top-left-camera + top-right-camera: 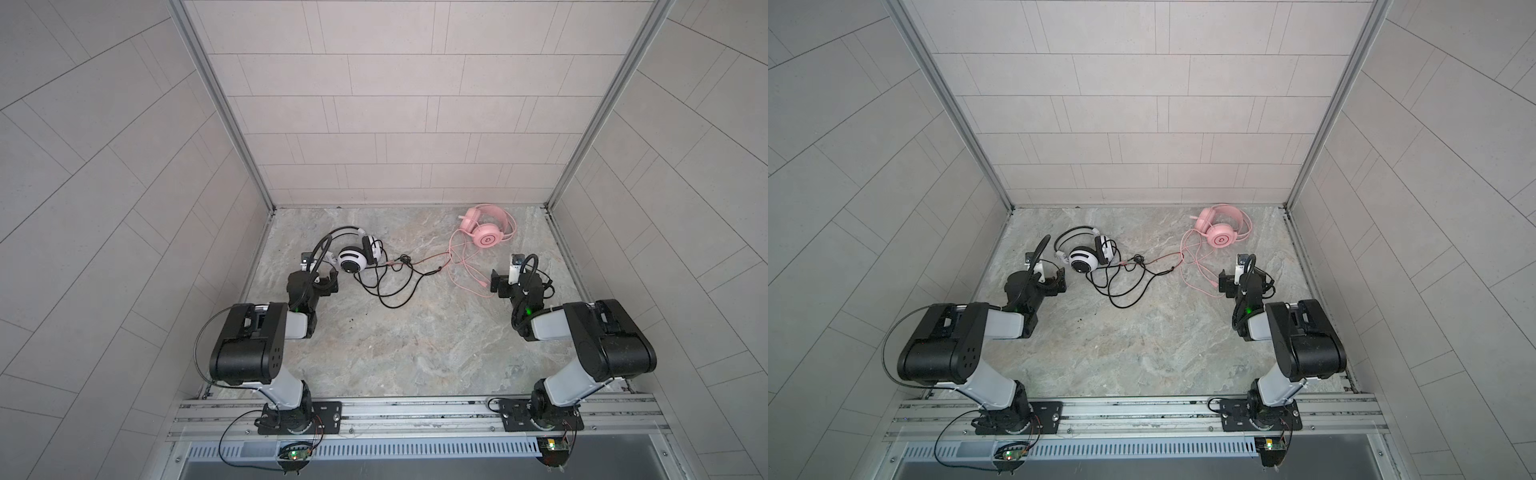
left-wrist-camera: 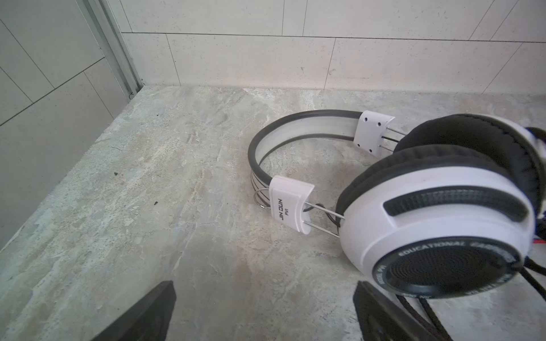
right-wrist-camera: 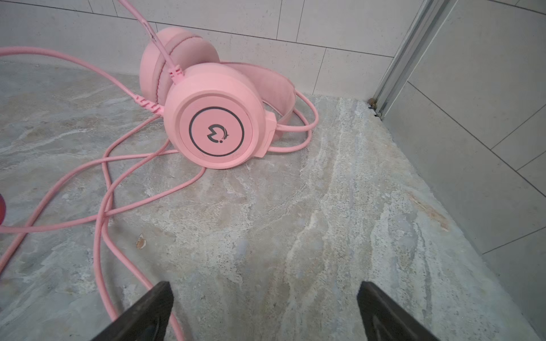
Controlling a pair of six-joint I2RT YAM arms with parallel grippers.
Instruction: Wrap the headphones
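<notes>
Pink headset (image 3: 215, 118) lies by the back wall (image 1: 415, 124); its pink cable (image 3: 102, 206) loops before the right gripper (image 3: 264, 290), spread wide, empty. White-and-black headset (image 2: 437, 224) lies just beside the left gripper (image 2: 263, 292), also wide, black cable (image 1: 391, 307) loose on the table (image 1: 415, 353).

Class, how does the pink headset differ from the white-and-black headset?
The pink headset is all pink; the white-and-black headset has white cups with black cushions. The pink headset lies at the right, nearer the back wall; the white-and-black headset lies at the left. Both lie unwrapped on the table.
</notes>
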